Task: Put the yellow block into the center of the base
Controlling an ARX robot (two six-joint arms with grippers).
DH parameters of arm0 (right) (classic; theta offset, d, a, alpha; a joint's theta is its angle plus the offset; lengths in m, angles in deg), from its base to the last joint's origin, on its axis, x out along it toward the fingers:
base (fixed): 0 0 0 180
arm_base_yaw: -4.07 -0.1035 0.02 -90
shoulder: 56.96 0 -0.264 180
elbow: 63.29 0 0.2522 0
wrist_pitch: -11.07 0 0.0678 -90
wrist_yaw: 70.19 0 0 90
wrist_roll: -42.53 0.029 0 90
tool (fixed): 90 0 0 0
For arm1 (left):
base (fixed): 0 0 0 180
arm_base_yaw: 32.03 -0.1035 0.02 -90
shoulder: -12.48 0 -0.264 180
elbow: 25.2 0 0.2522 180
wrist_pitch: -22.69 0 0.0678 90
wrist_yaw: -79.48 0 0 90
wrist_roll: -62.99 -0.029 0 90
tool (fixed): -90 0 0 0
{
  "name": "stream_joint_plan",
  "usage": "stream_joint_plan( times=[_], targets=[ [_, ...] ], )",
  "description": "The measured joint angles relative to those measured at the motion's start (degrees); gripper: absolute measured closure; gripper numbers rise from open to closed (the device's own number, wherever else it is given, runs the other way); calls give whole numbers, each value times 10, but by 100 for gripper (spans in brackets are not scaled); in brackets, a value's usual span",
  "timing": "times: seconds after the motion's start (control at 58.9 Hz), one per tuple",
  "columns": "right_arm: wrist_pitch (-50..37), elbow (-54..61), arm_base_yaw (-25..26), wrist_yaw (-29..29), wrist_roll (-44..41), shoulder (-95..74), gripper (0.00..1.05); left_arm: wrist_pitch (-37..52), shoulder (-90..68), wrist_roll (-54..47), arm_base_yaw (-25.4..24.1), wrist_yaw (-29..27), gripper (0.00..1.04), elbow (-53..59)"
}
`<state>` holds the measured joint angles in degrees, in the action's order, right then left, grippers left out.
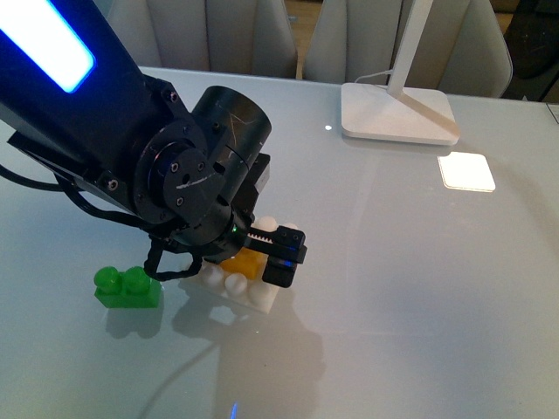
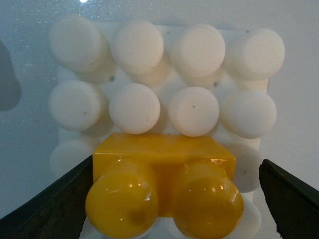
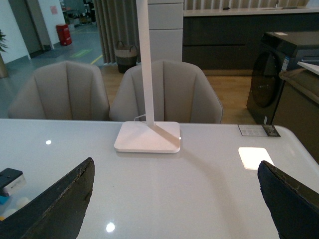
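Apparently the insertion step is in hand: the left gripper (image 1: 262, 257) is down over the base (image 1: 262, 298), which lies on the table (image 1: 393, 288) nearer its front edge, with the green brick (image 1: 129, 287) just beside it toward the left edge. In the left wrist view, the yellow block (image 2: 164, 186) sits on the base (image 2: 164, 69) at the rows nearest the camera, not clearly at the center, and two rows of white studs are free beyond it. The jaws stand spread, one on each side of the block with a visible gap, so they do not pinch it. As a judgement, the next move calls for checking that the block is over the middle studs and pressed fully down. The right gripper (image 3: 174, 209) hangs spread and empty, facing the lamp foot (image 3: 148, 137) at the far edge.
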<state>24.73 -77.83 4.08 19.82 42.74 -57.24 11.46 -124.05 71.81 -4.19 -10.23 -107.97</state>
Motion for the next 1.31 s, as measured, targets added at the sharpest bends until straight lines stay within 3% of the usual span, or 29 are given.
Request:
stream_joint_plan(
  times=[0.476, 0.663, 0.985, 1.24, 1.308],
  targets=[
    [0, 0, 0, 0, 0, 0, 9, -8, 63, 9, -17, -12, 7, 25],
    [0, 0, 0, 0, 0, 0, 9, 0, 133, 9, -46, -14, 7, 66],
    [0, 0, 0, 0, 0, 0, 9, 78, 373, -7, -200, -5, 7, 242],
    [0, 0, 0, 0, 0, 0, 9, 76, 577, -16, -318, 13, 7, 353],
    [0, 0, 0, 0, 0, 0, 9, 87, 644, -30, -357, 39, 9, 393]
  ],
)
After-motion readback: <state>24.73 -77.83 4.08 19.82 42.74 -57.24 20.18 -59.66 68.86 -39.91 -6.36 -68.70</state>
